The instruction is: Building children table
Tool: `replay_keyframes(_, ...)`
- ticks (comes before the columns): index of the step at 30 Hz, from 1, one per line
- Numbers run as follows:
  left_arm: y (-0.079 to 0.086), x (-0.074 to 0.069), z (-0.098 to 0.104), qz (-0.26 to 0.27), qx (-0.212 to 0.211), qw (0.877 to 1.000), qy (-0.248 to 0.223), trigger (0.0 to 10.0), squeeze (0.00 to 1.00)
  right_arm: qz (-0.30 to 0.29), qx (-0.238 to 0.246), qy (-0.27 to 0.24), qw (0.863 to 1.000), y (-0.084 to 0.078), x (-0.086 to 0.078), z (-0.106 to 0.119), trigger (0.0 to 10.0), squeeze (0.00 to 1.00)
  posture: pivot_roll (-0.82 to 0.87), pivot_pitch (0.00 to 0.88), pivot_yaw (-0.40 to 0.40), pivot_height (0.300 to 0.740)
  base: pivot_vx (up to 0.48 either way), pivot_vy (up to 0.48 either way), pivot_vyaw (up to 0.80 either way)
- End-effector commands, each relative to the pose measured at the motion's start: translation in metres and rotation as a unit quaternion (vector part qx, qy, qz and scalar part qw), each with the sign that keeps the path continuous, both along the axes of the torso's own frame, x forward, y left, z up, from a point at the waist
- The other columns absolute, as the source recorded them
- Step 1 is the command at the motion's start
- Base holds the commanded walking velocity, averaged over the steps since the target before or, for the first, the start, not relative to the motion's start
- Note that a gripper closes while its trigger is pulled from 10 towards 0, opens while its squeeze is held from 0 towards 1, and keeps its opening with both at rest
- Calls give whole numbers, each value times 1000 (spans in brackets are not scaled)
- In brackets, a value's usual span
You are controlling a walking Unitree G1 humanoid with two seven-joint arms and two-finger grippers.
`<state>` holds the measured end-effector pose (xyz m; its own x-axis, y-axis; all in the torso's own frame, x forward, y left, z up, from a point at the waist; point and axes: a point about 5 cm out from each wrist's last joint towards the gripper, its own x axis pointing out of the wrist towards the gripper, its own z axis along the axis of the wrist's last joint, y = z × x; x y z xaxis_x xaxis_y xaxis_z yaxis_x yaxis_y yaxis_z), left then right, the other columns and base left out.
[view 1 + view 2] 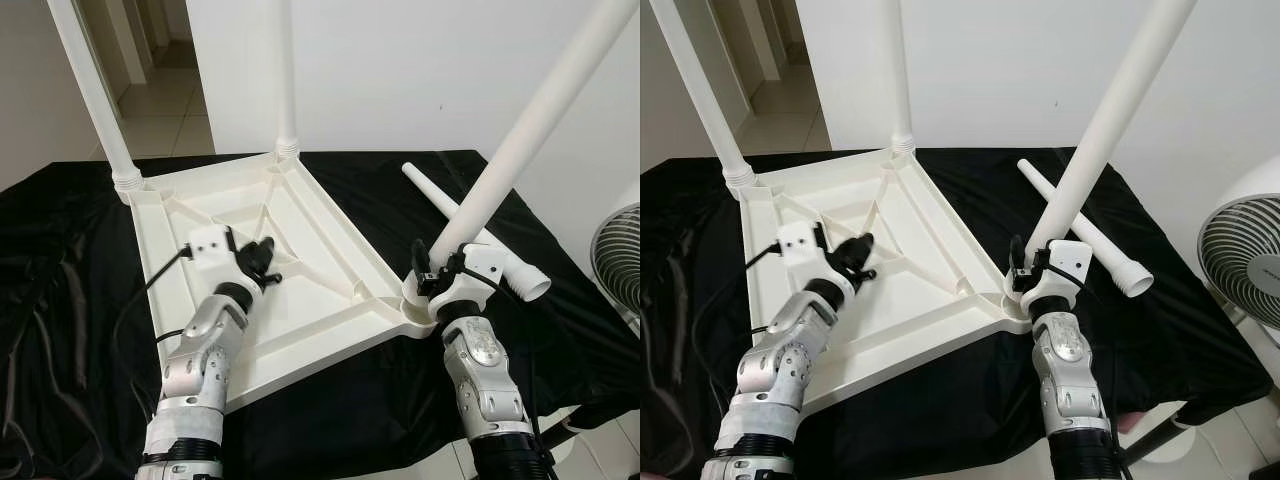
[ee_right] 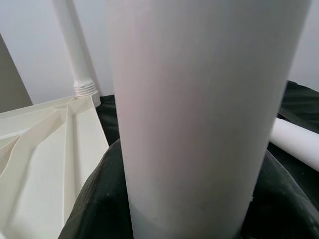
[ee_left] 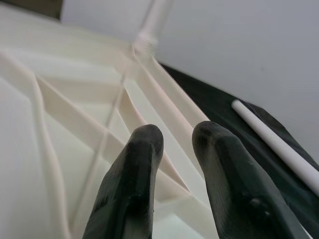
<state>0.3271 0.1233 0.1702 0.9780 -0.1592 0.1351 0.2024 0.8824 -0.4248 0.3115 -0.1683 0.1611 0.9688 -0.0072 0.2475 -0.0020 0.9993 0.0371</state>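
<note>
Fan (image 1: 1245, 262) at right edge, cut off; spare leg (image 1: 1080, 226) lies on black cloth (image 1: 1160, 330). Right gripper (image 1: 432, 280) clamps tilted leg (image 1: 520, 140); left gripper (image 1: 268, 262) slightly parted over tabletop (image 1: 330, 250).

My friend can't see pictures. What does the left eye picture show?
A white table top lies upside down on a black cloth, with two legs already standing in its far corners. The right end effector grips a third white leg, tilted, at the near right corner. The left end effector hovers over the table's underside.
</note>
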Motion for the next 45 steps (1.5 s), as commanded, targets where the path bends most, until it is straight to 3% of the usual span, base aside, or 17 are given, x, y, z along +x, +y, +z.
replay_keyframes(1,6,-2,0,27,34,999,-14,10000,0,-12,-3,0,1000,-2,4,0,10000,0,-9,0,41,740,0,0,0)
replay_keyframes(8,7,-3,1,36,48,998,-20,10000,0,-8,-5,1,1000,0,5,-1,10000,0,-5,0,43,740,0,0,0)
replay_keyframes(15,0,0,2,-23,86,995,-48,10000,0,36,-30,5,999,18,13,-2,10000,0,0,0,63,740,0,0,0)
replay_keyframes(18,0,-1,3,-28,82,995,-53,10000,0,40,-29,6,999,19,13,-2,10000,0,0,0,63,740,0,0,0)
replay_keyframes(19,-10,-4,2,-68,111,989,-65,10000,0,48,-27,3,998,22,15,0,10000,0,-1,0,63,740,0,0,0)
replay_keyframes(24,-14,-6,1,-83,125,986,-69,10000,0,51,-26,1,998,23,16,1,10000,0,0,0,60,740,0,0,0)
replay_keyframes(27,-35,-20,-4,-196,183,959,-90,10000,0,74,-37,2,997,31,19,1,10000,0,15,0,36,740,0,0,0)
replay_keyframes(29,-35,-20,-4,-196,183,959,-90,10000,0,74,-37,2,997,31,19,1,10000,0,15,0,36,740,0,0,0)
replay_keyframes(30,-39,-24,-6,-225,191,951,-96,10000,0,81,-37,4,996,32,20,2,10000,0,20,0,26,740,0,0,0)
replay_keyframes(37,-45,-33,-6,-276,203,933,-107,10000,0,93,-49,2,994,33,24,5,10000,0,30,0,14,740,0,0,0)
replay_keyframes(40,-53,-42,-4,-319,208,917,-119,10000,0,85,-54,-5,995,28,28,11,10000,0,24,0,14,740,0,0,0)
replay_keyframes(45,-59,-51,-4,-353,221,901,-124,10000,0,84,-60,-9,995,26,28,15,10000,0,17,0,17,740,0,0,0)
